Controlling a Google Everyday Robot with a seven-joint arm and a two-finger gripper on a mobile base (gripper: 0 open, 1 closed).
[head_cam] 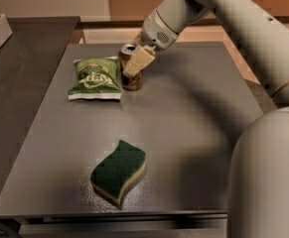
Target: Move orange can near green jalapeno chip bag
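Gripper (133, 65) at upright orange can (132, 82), just beside green jalapeno chip bag (95, 77).

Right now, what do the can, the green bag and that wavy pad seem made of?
The orange can looks metal: silver rim, glossy side. The green jalapeno chip bag looks foil or plastic film: shiny, crimped ends. The sponge seems foam: dark green rough top, pale layer beneath. The gripper is at the can.

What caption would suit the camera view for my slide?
Gripper at the upright orange can, which stands beside the green jalapeno chip bag; a sponge lies in the foreground.
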